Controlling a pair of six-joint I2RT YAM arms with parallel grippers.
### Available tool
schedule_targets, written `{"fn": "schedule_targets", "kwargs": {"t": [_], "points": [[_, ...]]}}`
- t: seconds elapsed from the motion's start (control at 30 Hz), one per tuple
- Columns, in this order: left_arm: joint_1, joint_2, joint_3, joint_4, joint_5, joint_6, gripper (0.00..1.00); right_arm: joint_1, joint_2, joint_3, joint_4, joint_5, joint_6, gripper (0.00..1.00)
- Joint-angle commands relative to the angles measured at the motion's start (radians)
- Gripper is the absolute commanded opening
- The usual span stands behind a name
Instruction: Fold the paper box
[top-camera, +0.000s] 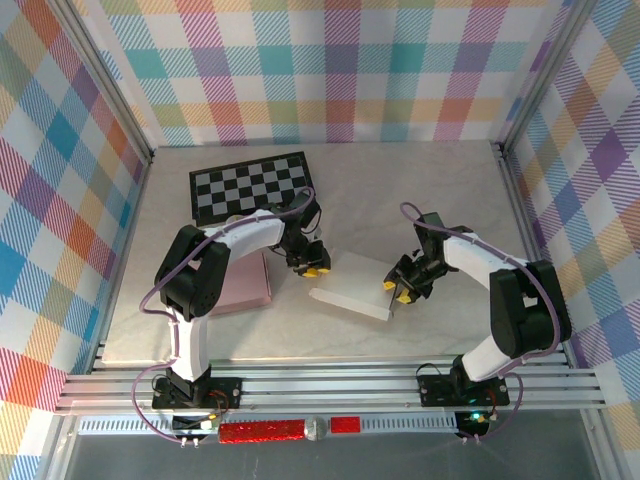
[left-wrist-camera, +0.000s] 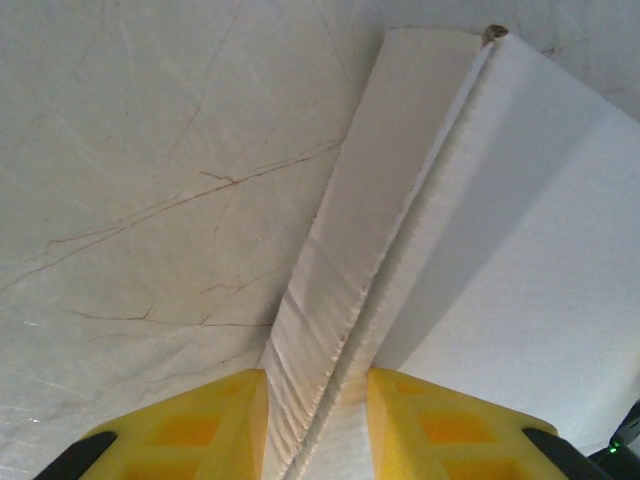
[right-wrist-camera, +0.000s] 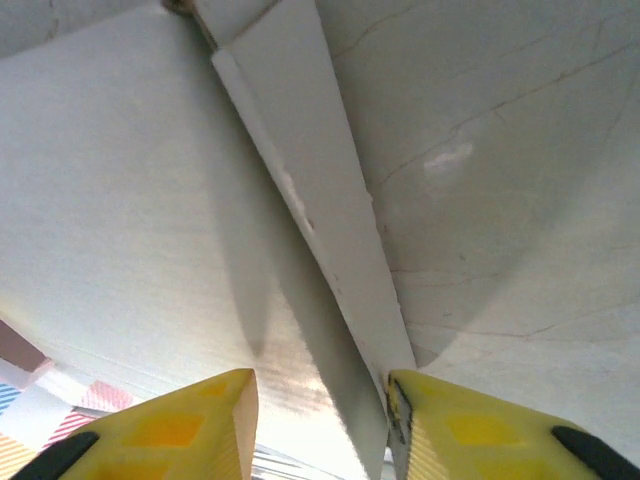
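Box (top-camera: 352, 285) lies flat on the table (top-camera: 450, 200). My left gripper (top-camera: 312, 270) straddles its side flap (left-wrist-camera: 330, 250), can't tell if it's pinching. Right gripper (top-camera: 395, 291) sits loose around the other.

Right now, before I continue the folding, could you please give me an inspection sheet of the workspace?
Surface: pale marbled table, fine veins, no spill seen.
Job's things: white paper box mid-table, lying low, a narrow flap along each side.
Clutter: checkerboard at the far left; pink pad partly under the left arm.
End effectors: left end effector astride the box's left flap, right end effector astride its right flap; whether they clamp cannot be told.
Cables: purple cable looped along each arm, away from the box.
Surroundings: plaid walls; aluminium rails at the near edge.
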Motion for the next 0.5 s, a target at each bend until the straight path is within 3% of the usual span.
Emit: {"fn": "schedule_targets", "kwargs": {"t": [0.0,0.47], "points": [[-0.012,-0.024,-0.022,-0.032,-0.024,0.021,0.32,0.006,0.016,0.015,-0.046,0.031,-0.044,0.42],[-0.014,-0.026,-0.029,-0.008,-0.017,0.019,0.32,0.008,0.067,0.029,-0.062,0.065,-0.145,0.44]]}}
